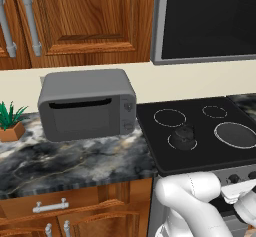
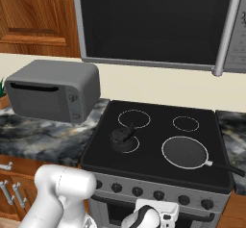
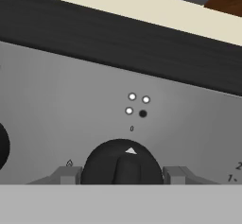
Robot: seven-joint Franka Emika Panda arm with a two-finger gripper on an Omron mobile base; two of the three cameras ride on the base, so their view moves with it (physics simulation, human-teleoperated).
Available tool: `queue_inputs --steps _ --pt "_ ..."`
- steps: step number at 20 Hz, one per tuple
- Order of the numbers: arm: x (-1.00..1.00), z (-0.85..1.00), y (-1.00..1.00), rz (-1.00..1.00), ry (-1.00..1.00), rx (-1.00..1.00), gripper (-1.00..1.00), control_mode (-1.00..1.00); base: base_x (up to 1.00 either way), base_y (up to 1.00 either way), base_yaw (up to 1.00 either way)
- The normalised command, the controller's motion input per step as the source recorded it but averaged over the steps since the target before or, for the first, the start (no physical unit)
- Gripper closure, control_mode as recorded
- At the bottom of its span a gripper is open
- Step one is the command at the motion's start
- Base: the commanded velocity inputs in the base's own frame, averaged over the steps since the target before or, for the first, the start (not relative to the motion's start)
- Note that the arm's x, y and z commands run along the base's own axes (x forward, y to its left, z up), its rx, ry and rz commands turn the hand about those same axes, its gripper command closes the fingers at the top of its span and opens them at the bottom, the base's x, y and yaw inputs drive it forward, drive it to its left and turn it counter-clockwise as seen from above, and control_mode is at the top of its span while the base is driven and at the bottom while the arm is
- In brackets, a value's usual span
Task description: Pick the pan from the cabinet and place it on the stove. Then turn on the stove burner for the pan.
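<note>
With the pan [image 2: 185, 152] already seated on the stove burner [image 2: 169, 163], the burner-ignition step is judged current: the gripper [image 3: 122, 173], fingers spread astride a knob [image 3: 122, 164], must be closed and rotated.

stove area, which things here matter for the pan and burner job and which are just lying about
Job: pan on the large ring, stove, knob between the gripper fingers.
Lying about: toaster oven, microwave, potted plant, small dark pot on the front left ring.
</note>
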Motion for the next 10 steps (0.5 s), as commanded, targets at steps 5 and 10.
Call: queue_inputs --steps 5,10 --pt "0.04 0.00 0.00 0.00 0.00 0.00 1.00 -1.00 0.00 0.00 0.00" --pt "0.02 0.00 0.00 0.00 0.00 -0.06 1.00 -1.00 0.00 0.00 0.00"
